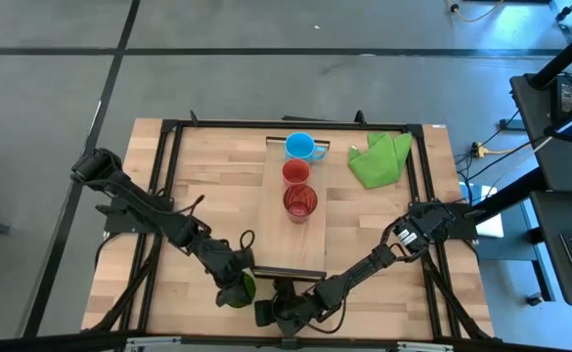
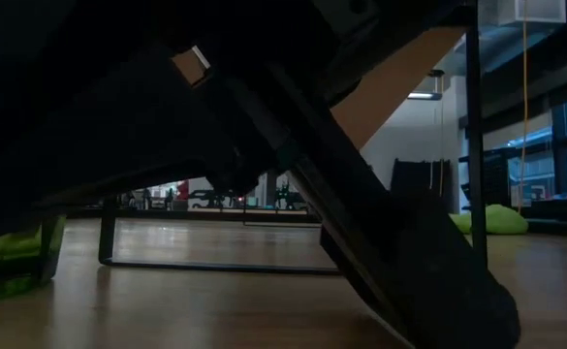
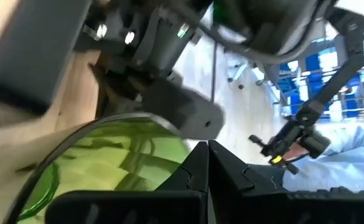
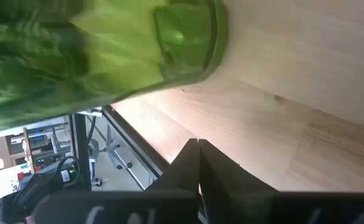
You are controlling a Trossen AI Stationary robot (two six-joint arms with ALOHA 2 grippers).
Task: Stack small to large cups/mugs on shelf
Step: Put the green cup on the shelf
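On the shelf [image 1: 295, 244], a light plank in the middle of the table, a light blue mug [image 1: 299, 147], a small red cup [image 1: 295, 172] and a translucent red tumbler [image 1: 300, 201] stand in a row from far to near. The olive-green tumbler [image 1: 247, 287] [image 3: 107, 168] [image 4: 107, 50] is off the shelf, near the table's front edge. My left gripper [image 1: 232, 291] [image 3: 208, 148] is shut right beside it. My right gripper [image 1: 266, 313] [image 4: 198, 146] is shut just to the tumbler's right, low over the wood. My left gripper has its shut fingers close along the olive-green tumbler's rim [image 3: 169, 127], coming from the table's left and slanting down. One finger covers the spot where the rim ends, so I cannot tell whether they touch it.
A bright green cloth [image 1: 378, 158] lies at the far right of the table. The shelf's dark bracket [image 1: 287, 274] crosses its near end, just beyond both grippers. A black frame [image 1: 168, 196] runs around the tabletop.
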